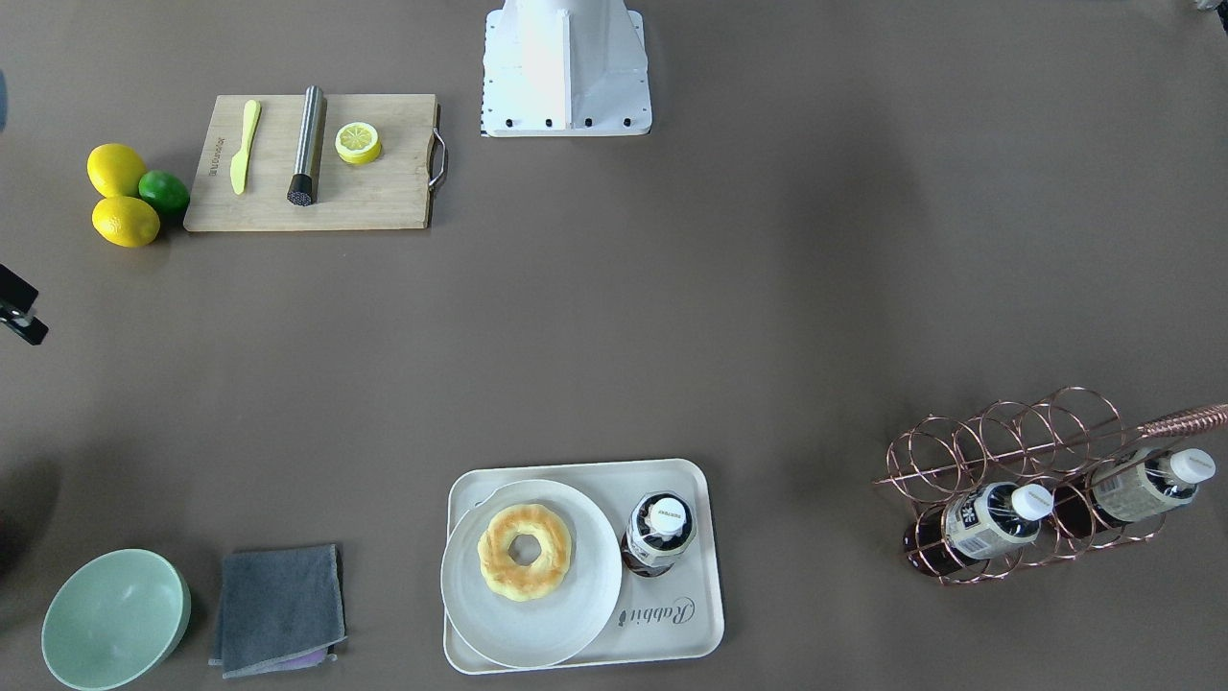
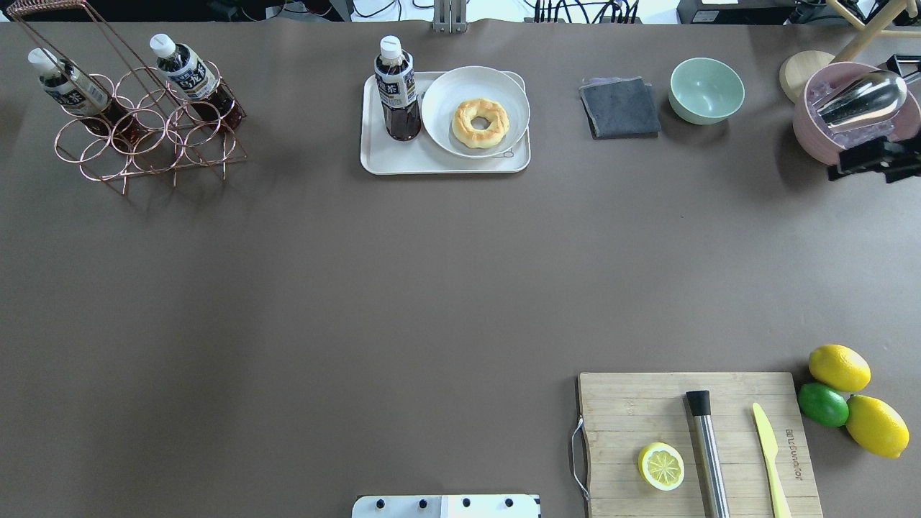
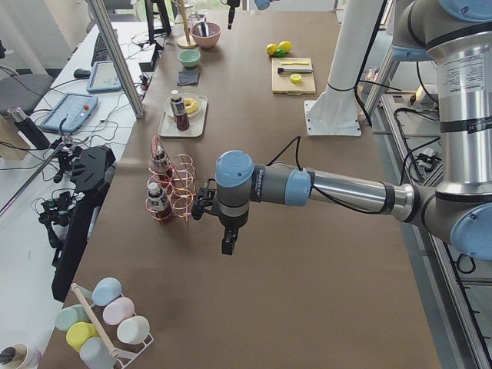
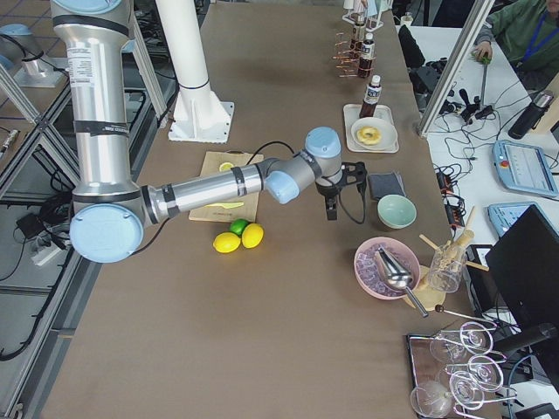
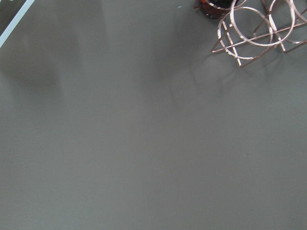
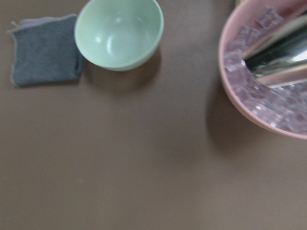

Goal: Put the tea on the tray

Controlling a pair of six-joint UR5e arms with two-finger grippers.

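Observation:
One tea bottle (image 1: 660,533) stands upright on the off-white tray (image 1: 693,480), beside a round plate. It also shows in the overhead view (image 2: 397,90), on the tray (image 2: 432,164). Two more tea bottles (image 2: 68,86) (image 2: 188,72) lie in a copper wire rack (image 2: 144,137). My left gripper (image 3: 228,242) hangs over bare table near the rack, holding nothing that I can see. My right gripper (image 4: 331,209) hovers near the grey cloth and green bowl. The right gripper is open, but I cannot tell whether the left one is open or shut.
A donut (image 2: 480,122) lies on the white plate (image 2: 446,93). A grey cloth (image 2: 619,108), a green bowl (image 2: 706,90) and a pink bowl of ice with a scoop (image 2: 856,108) sit at the far right. A cutting board (image 2: 691,439) and lemons (image 2: 838,367) are near the robot.

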